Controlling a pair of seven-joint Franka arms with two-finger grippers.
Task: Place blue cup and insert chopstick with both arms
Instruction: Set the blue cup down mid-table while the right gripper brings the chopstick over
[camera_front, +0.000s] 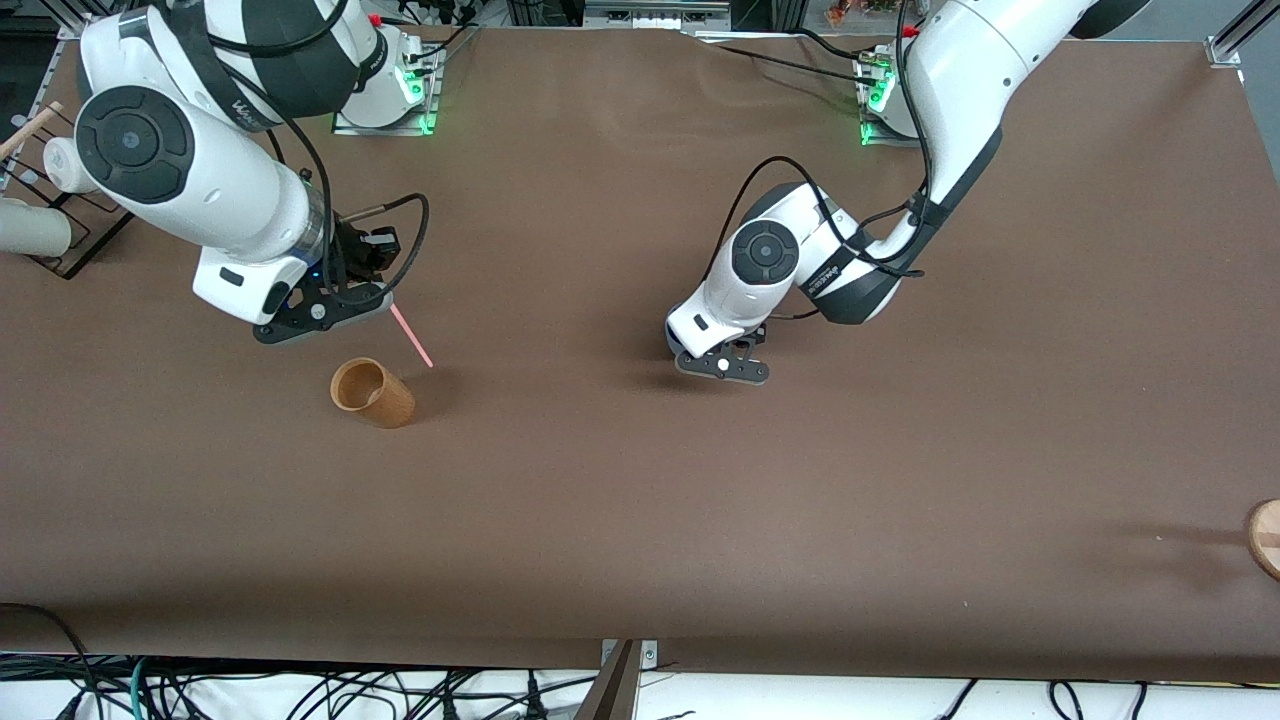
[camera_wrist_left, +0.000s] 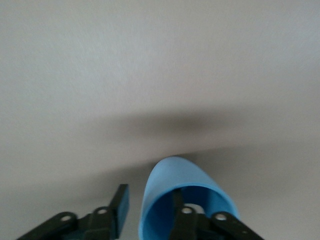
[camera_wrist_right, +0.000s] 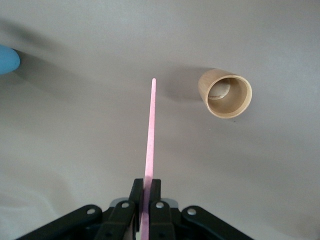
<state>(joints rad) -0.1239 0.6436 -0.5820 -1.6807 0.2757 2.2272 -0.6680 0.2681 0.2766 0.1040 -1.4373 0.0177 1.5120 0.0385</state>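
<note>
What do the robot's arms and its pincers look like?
Both arms are chunky white tubes with round black caps at the joints and black cables looping along them. Green lights glow at their bases. Each ends in a black two-finger claw: the left pincer and the right pincer, with small silver screws showing on the fingers.

1. The worktop is covered by a plain brown sheet that reaches all its edges.
2. A tan cup stands on it toward the right arm's end, well in from every edge; its mouth faces up, and the right wrist view shows the inside empty.
3. A round wooden thing lies at the edge of the left arm's end, toward the corner nearest the front camera; it is cut off by the frame.
4. A black wire rack sits at the edge of the right arm's end, near the corner by the bases.
</note>
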